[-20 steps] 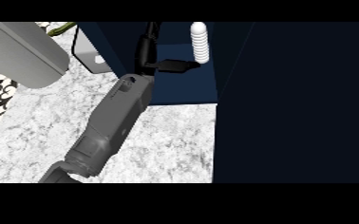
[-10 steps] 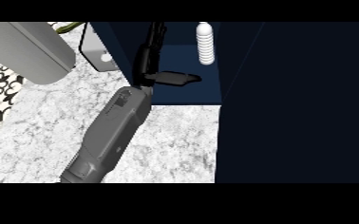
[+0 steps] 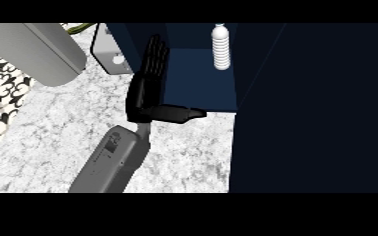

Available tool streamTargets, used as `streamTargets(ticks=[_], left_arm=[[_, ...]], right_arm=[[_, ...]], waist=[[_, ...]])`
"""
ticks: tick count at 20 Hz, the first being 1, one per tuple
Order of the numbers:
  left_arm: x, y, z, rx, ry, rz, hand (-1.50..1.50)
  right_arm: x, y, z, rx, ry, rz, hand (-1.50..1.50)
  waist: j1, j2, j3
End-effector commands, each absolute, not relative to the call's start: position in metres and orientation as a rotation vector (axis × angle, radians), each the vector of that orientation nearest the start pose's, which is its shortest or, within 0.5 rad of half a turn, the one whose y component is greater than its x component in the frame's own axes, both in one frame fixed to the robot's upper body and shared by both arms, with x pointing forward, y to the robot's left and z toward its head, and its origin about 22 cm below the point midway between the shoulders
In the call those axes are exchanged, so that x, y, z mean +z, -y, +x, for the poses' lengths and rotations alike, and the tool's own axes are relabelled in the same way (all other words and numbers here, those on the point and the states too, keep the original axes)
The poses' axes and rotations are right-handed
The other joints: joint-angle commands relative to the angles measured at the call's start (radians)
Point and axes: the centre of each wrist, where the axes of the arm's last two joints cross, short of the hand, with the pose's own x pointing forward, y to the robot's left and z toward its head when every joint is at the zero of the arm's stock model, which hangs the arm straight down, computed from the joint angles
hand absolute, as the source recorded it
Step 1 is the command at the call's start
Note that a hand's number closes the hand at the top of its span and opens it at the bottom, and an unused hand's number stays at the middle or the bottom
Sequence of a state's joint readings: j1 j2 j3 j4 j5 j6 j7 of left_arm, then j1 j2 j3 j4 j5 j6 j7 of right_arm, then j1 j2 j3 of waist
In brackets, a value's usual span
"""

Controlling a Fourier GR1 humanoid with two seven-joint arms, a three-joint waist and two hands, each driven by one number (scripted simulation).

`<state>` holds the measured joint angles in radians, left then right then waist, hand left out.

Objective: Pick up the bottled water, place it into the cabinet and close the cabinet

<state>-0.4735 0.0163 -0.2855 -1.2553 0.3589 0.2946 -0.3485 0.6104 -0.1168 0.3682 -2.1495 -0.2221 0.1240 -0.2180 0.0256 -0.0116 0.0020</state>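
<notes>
The ribbed white plastic water bottle [image 3: 220, 47] stood upright inside the dark blue cabinet [image 3: 199, 82], far right. The black hand [image 3: 151, 87], fingers straight and released, faced the opening, apparently clear to shut it.

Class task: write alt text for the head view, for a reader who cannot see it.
A white water bottle stands inside the open dark blue cabinet. One black hand, fingers straight and open, sits at the cabinet's left edge above a marble counter.
</notes>
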Motion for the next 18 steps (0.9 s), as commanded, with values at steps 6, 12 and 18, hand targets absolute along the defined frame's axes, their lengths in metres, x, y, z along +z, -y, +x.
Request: streamTargets(ticks=[6,12,18], left_arm=[[0.079,-0.15,0.222,0.144,1.932,-0.381,-1.5],[0.075,-0.148,0.182,0.132,1.927,-0.408,-1.5],[0.091,-0.184,0.145,0.183,1.969,-0.345,-1.5]], right_arm=[[0.052,0.206,0.097,-0.008,1.783,0.409,-1.5],[0.061,0.196,0.095,0.22,1.742,0.451,1.5],[0.067,0.181,0.091,0.466,1.676,0.535,1.5]], waist=[[-0.012,0.005,-0.002],[-0.019,0.008,-0.002],[-0.009,0.006,-0.003]])
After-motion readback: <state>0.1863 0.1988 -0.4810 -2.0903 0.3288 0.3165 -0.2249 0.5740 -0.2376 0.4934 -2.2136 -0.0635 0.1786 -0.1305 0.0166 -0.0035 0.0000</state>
